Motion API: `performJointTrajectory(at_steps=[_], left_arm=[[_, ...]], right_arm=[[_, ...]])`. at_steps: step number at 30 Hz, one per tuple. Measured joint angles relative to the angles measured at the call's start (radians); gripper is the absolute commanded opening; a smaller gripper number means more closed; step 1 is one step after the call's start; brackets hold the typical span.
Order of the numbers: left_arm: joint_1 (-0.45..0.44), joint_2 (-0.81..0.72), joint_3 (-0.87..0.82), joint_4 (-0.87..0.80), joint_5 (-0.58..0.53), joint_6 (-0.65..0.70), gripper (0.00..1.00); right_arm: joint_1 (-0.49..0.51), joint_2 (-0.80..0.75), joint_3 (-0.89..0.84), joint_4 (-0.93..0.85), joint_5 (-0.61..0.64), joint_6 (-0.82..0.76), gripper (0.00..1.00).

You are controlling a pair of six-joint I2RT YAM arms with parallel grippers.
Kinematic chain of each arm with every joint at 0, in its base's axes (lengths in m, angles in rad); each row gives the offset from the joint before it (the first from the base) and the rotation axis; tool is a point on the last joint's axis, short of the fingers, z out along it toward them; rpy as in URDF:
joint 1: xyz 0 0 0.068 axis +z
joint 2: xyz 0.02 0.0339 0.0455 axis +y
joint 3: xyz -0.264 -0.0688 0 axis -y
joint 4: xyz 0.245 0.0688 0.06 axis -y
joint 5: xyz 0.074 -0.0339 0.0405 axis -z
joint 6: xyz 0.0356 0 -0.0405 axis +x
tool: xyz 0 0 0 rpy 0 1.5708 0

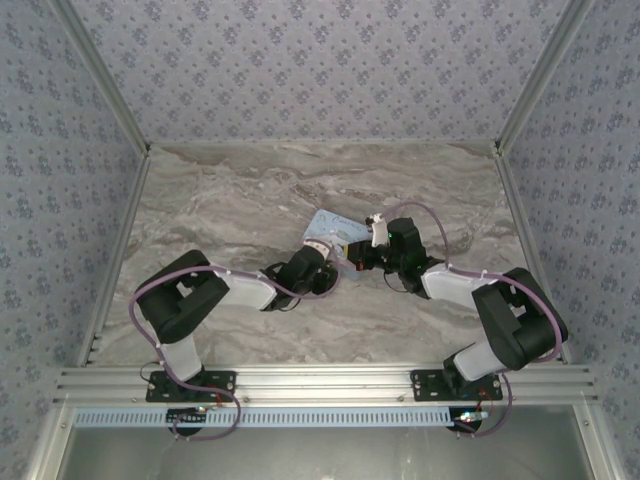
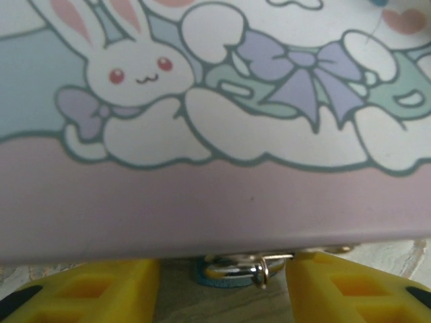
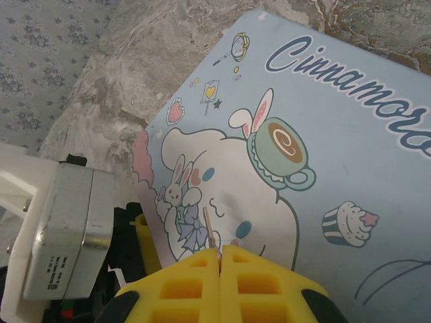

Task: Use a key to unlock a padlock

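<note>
Two pairs of jaws we see at the tin (image 3: pixel 323 134). The left jaws stand open, the padlock (image 2: pixel 232 272) between them, just under the tin's edge. The right jaws are closed on the key (image 3: pixel 209 229), which sticks out beyond their tips, over the lid.

The tin (image 3: pixel 323 134) lid carries one legible marking: dark-blue cursive lettering reading "Cinnamoro", at its far right and cut off at the frame edge. Small print on the grey box (image 3: pixel 67 222) at near left is illegible.
</note>
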Motion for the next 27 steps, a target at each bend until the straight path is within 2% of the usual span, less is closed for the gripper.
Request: performJointTrajectory(at_steps=[13, 22, 27], left_arm=[[0.000, 0.008, 0.012, -0.012, 0.017, 0.023, 0.29], [0.000, 0.005, 0.010, -0.008, 0.030, 0.013, 0.25], [-0.006, -0.019, 0.010, -0.039, 0.034, -0.035, 0.21]], right_arm=[[0.004, -0.011, -0.001, -0.013, 0.000, 0.000, 0.00], [0.004, -0.052, -0.009, -0.043, 0.011, -0.008, 0.00], [0.004, -0.134, -0.045, -0.049, 0.027, -0.029, 0.00]])
